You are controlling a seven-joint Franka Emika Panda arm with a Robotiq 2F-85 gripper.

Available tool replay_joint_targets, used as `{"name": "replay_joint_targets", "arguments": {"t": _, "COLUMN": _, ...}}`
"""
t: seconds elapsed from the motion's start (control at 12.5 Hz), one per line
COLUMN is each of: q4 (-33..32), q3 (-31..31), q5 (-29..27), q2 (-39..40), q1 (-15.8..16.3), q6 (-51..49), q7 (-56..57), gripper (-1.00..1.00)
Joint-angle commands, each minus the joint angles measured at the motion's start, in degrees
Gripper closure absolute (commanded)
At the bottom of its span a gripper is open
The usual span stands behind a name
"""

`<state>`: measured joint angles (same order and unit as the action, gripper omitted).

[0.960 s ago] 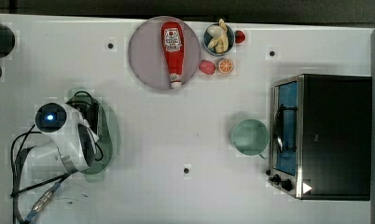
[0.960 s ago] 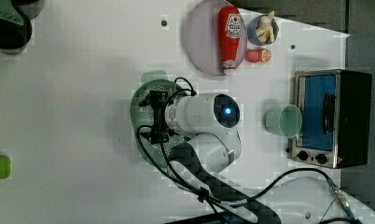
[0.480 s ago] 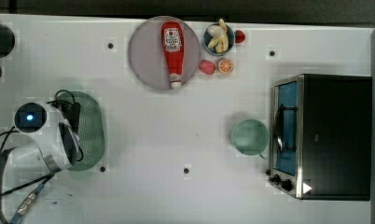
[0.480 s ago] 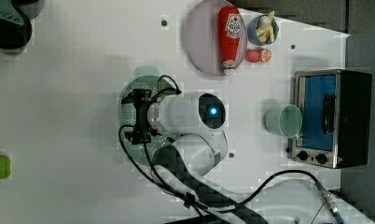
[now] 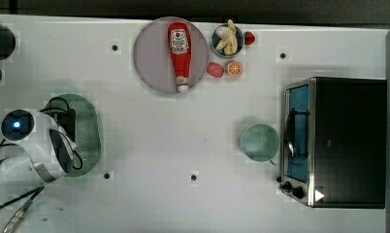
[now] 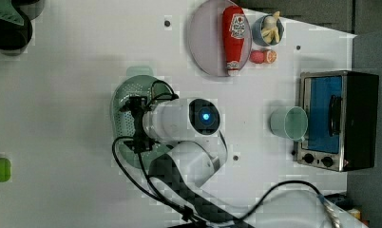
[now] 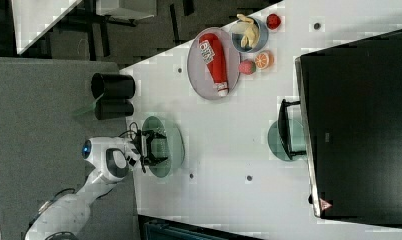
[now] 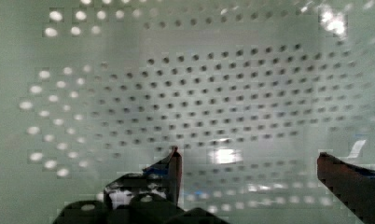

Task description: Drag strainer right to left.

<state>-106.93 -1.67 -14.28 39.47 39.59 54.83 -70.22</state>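
Since a second ago the strainer point(image 5: 89, 131) has slid further toward the top view's left, and the arm has gone with it; the shift in the last half second is small. It now lies near the table's point(image 5: 193, 126) left edge in the top view, long axis running up and down the picture, one tab handle peeking out past the arm's white casing. The gripper point(image 8: 248, 163) is down inside the bowl, its two dark fingers point(image 8: 174, 170) spread wide apart with bare perforated floor between them, holding nothing. In the left view the gripper point(image 6: 136, 124) sits over the strainer point(image 6: 122, 118) with black cables looping round the wrist. In the right view the strainer point(image 7: 171, 145) lies close to the table edge by two black cylinders point(image 7: 113, 86). Well apart from it, a mint-green cup point(image 5: 259, 142) stands just beside the toaster oven point(image 5: 336, 141). A ketchup bottle point(image 5: 179, 53) lies on the grey-lilac plate point(image 5: 152, 63), with a small bowl point(image 5: 227, 40) of food and bits of fruit next to it.
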Motion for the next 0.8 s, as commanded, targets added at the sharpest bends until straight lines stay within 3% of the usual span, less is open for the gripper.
{"name": "replay_joint_targets", "arguments": {"t": 0.08, "q4": 0.9, "q3": 6.1, "q5": -0.6, "q2": -12.5, "q1": -0.9, "q6": -9.1, "q7": 14.7, "gripper": -1.00}}
{"name": "replay_joint_targets", "arguments": {"t": 0.48, "q4": 1.4, "q3": 22.9, "q5": 2.4, "q2": -32.5, "q1": -2.4, "q6": -28.9, "q7": 41.8, "gripper": -1.00}}
{"name": "replay_joint_targets", "arguments": {"t": 0.8, "q4": 2.6, "q3": 35.7, "q5": 15.9, "q2": -44.8, "q1": -3.0, "q6": -43.7, "q7": 58.2, "gripper": -1.00}}
